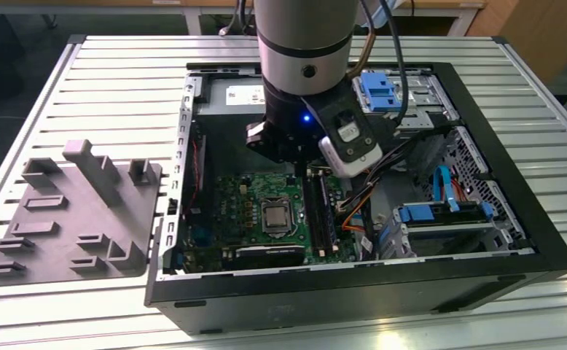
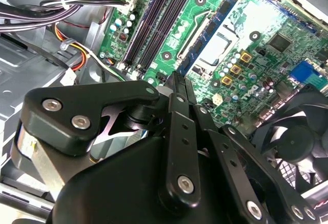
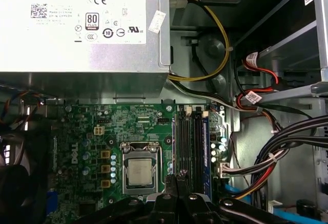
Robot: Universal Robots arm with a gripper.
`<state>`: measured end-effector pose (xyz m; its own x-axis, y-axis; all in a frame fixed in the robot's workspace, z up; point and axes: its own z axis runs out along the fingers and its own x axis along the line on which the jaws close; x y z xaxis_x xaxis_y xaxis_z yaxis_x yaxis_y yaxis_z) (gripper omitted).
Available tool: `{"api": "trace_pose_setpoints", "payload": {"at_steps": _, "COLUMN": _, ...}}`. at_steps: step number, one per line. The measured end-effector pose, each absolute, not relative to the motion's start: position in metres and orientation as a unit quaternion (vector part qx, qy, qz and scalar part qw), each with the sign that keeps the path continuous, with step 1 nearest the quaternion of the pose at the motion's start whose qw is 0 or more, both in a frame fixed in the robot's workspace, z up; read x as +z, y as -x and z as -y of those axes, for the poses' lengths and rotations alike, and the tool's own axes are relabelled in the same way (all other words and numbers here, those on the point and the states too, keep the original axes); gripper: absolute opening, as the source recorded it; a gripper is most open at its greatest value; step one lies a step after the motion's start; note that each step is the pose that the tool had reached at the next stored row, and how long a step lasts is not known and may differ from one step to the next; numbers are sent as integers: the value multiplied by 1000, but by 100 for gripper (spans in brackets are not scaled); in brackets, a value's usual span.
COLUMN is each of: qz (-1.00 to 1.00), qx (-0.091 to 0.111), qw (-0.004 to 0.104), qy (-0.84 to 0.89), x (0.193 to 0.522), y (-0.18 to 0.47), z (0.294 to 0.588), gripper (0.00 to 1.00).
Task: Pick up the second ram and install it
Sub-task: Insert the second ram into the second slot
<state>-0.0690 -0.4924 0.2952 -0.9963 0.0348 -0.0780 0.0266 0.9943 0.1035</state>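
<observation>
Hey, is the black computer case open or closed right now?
Open. The black metal computer case lies on its side with no panel over it, so the green motherboard inside shows from above in the exterior view.

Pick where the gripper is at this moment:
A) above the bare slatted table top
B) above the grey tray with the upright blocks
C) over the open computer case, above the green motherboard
C: in the first wrist view the gripper hangs right over the motherboard beside its long black slots, while the grey tray lies apart at the exterior view's left.
</observation>
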Motion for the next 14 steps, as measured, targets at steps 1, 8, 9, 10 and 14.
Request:
{"api": "trace_pose_setpoints", "payload": {"at_steps": 1, "qz": -998, "qx": 51, "qw": 40, "qy": -15, "x": 295, "y": 69, "z": 492, "gripper": 12}}
{"api": "trace_pose_setpoints", "payload": {"at_steps": 8, "qz": -998, "qx": 52, "qw": 40, "qy": -15, "x": 294, "y": 69, "z": 492, "gripper": 12}}
{"api": "trace_pose_setpoints", "payload": {"at_steps": 9, "qz": -998, "qx": 52, "qw": 40, "qy": -15, "x": 293, "y": 69, "z": 492, "gripper": 12}}
{"api": "trace_pose_setpoints", "payload": {"at_steps": 10, "qz": -998, "qx": 52, "qw": 40, "qy": -15, "x": 293, "y": 69, "z": 492, "gripper": 12}}
{"api": "trace_pose_setpoints", "payload": {"at_steps": 14, "qz": -998, "qx": 53, "qw": 40, "qy": -15, "x": 292, "y": 69, "z": 492, "gripper": 12}}
